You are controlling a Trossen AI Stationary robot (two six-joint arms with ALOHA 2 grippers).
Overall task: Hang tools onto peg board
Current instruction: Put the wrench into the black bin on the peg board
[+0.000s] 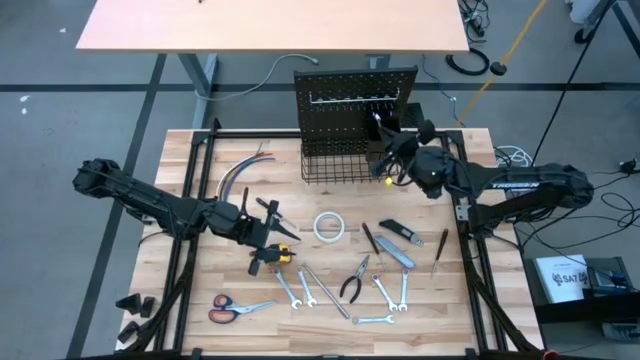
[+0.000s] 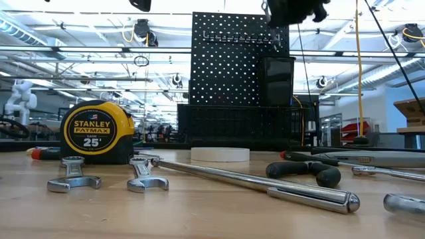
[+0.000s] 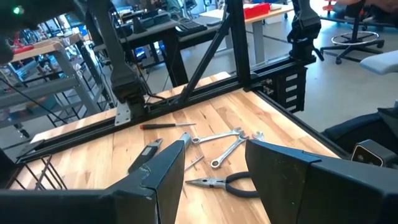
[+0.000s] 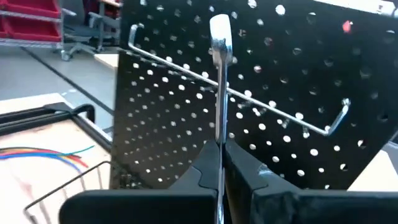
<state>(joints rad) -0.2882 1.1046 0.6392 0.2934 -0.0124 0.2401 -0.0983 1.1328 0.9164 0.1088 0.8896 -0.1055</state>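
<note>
right gripper (image 4: 219, 163) clamped on wrench (image 4: 220, 74) | wrench upright, crossing in front of hook rail (image 4: 261, 98) of peg board (image 4: 186, 118) | left gripper (image 1: 268, 232) parted, empty, far off

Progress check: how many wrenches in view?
6 wrenches: two left of the pliers, two right of them, one nearer the front edge, one wrench in the right end effector at the peg board. Others may be hidden.

The yellow tape measure (image 2: 97, 131) on the table carries a black label reading "STANLEY FATMAX" with "25'" beneath it, plain in the low view. In the high view, a white box (image 1: 566, 275) on the floor beside the table shows dark lettering too small to read. No other text is legible.
</note>
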